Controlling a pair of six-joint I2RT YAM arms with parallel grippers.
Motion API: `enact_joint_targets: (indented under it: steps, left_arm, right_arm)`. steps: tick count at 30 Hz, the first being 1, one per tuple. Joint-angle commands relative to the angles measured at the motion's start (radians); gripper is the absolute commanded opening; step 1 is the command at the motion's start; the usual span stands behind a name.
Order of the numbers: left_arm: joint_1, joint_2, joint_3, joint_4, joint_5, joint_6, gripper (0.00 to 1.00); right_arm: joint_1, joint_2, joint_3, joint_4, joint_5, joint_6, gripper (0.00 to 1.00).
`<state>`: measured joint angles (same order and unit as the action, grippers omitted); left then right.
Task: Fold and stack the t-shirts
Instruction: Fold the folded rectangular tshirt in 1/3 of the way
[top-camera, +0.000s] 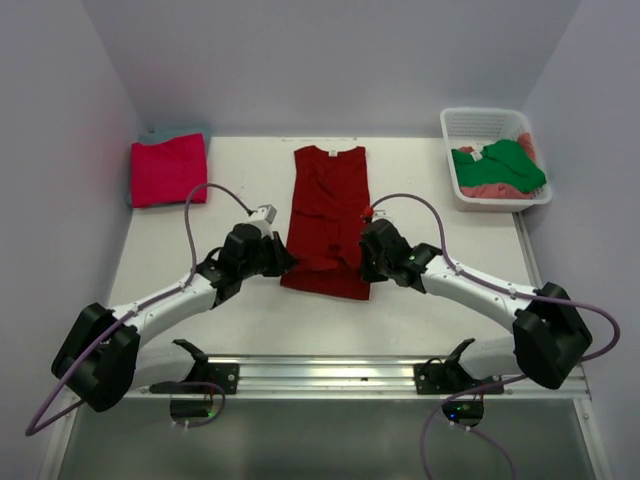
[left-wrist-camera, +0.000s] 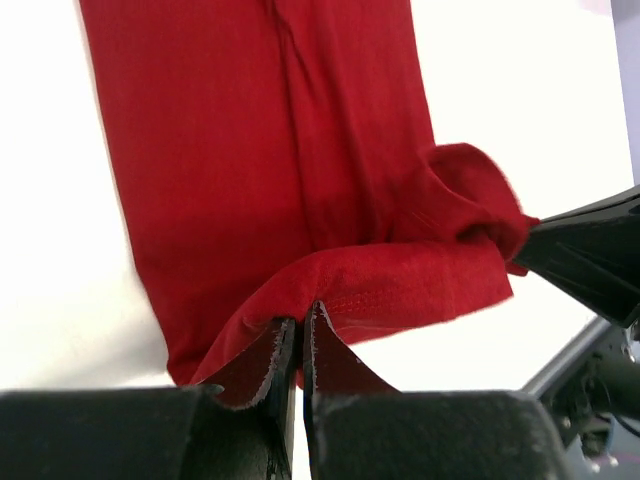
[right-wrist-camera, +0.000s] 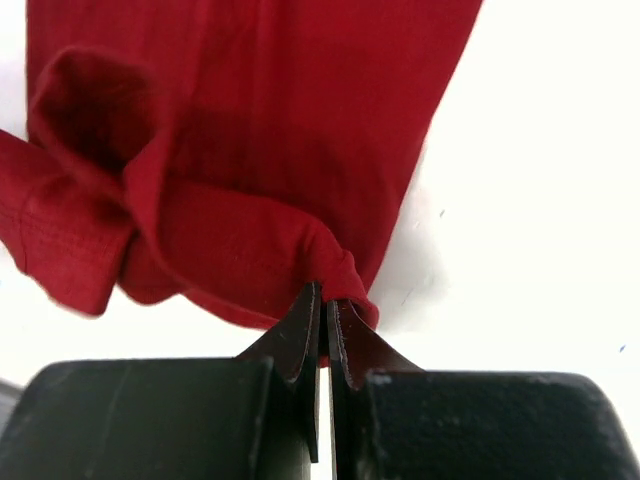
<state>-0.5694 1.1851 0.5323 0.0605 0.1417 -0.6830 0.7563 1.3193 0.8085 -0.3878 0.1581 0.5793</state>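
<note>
**mako:** ok what's the setup look like? surface first pls

**jun:** plain off-white table (top-camera: 420, 175), boxed in by pale walls (top-camera: 330, 60) on the left, back and right. There's a metal rail (top-camera: 330, 372) along the near edge, where both arms are mounted. In the far left corner a folded magenta-pink t-shirt (top-camera: 168, 170) sits on top of a teal t-shirt (top-camera: 185, 131). Only a strip of the teal pokes out at the back.

**mako:** and the middle?

**jun:** a dark red t-shirt (top-camera: 327, 200) lies lengthwise in the centre, collar toward the back wall, folded into a narrow strip. The left gripper (left-wrist-camera: 300, 322) is clamped tight on the hem at the shirt's near left corner. The right gripper (right-wrist-camera: 323, 300) is pinching the hem at the near right corner, jaws pressed together on the cloth. Both wrist views show that near edge lifted off the table and curling over, while the rest of the shirt lies flat.

**mako:** any containers?

**jun:** just one, in the far right corner: a white plastic lattice basket (top-camera: 484, 112). A green t-shirt (top-camera: 505, 165) is bunched up on top inside it. A salmon-pink t-shirt (top-camera: 490, 190) is crumpled underneath, showing along the front and at the back right.
</note>
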Motion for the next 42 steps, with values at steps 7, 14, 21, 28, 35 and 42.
enact_joint_targets:
  steps: [7, 14, 21, 28, 35, 42]
  left_arm:
    - [0.054, 0.192, 0.172, 0.16, -0.05, 0.083, 0.0]
    - [0.132, 0.341, 0.264, 0.209, 0.004, 0.094, 0.0]
    - [0.192, 0.502, 0.406, 0.254, 0.056, 0.109, 0.0]
    - [0.236, 0.672, 0.578, 0.265, 0.095, 0.114, 0.0]
    - [0.29, 0.681, 0.647, 0.269, 0.061, 0.096, 1.0]
    - [0.295, 0.518, 0.534, 0.311, 0.009, 0.096, 1.0]
  right_arm:
    - [-0.156, 0.132, 0.167, 0.113, 0.014, -0.133, 0.0]
    - [-0.207, 0.26, 0.343, 0.112, -0.022, -0.19, 0.0]
    - [-0.233, 0.403, 0.541, 0.092, -0.055, -0.22, 0.0]
    - [-0.268, 0.573, 0.699, 0.066, 0.0, -0.213, 0.0]
    - [-0.27, 0.745, 0.925, -0.161, 0.4, -0.127, 0.29]
    - [-0.27, 0.64, 0.809, -0.039, 0.448, -0.127, 0.51]
